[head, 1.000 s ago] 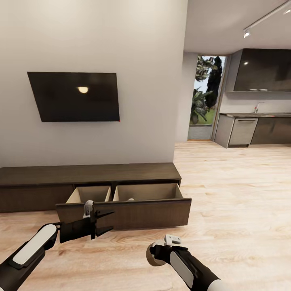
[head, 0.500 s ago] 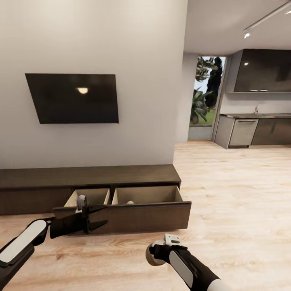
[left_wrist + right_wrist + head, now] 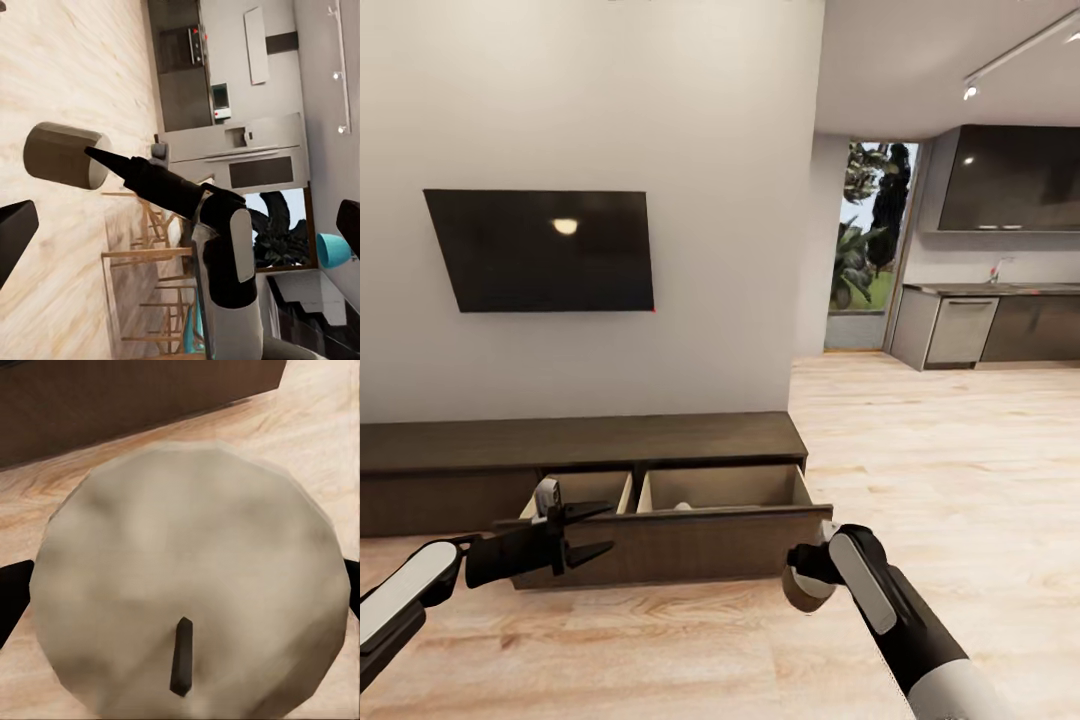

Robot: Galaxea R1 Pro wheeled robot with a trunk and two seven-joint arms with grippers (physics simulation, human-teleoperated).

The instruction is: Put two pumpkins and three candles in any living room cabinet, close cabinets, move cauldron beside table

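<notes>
The long dark-brown cabinet [image 3: 580, 440] stands against the wall, and its wide right drawer [image 3: 690, 545] is pulled open. A pale object [image 3: 681, 507] peeks over the drawer front; I cannot tell what it is. My right gripper [image 3: 812, 572] is shut on a grey-beige candle [image 3: 800, 597], just in front of the drawer's right end. The right wrist view looks straight at the candle's top [image 3: 187, 577] and dark wick. The left wrist view catches the same candle [image 3: 64, 155] from the side. My left gripper [image 3: 605, 528] is open and holds nothing, in front of the drawer's left part.
A dark TV [image 3: 545, 250] hangs on the wall above the cabinet. Light wood floor [image 3: 960, 470] stretches away to the right toward kitchen counters [image 3: 990, 320] and a glass door [image 3: 865, 240]. Wooden dining chairs [image 3: 150, 255] appear in the left wrist view.
My right arm has swung up and to the right, carrying the candle close to the drawer's right end. The left gripper has drifted left, still open.
</notes>
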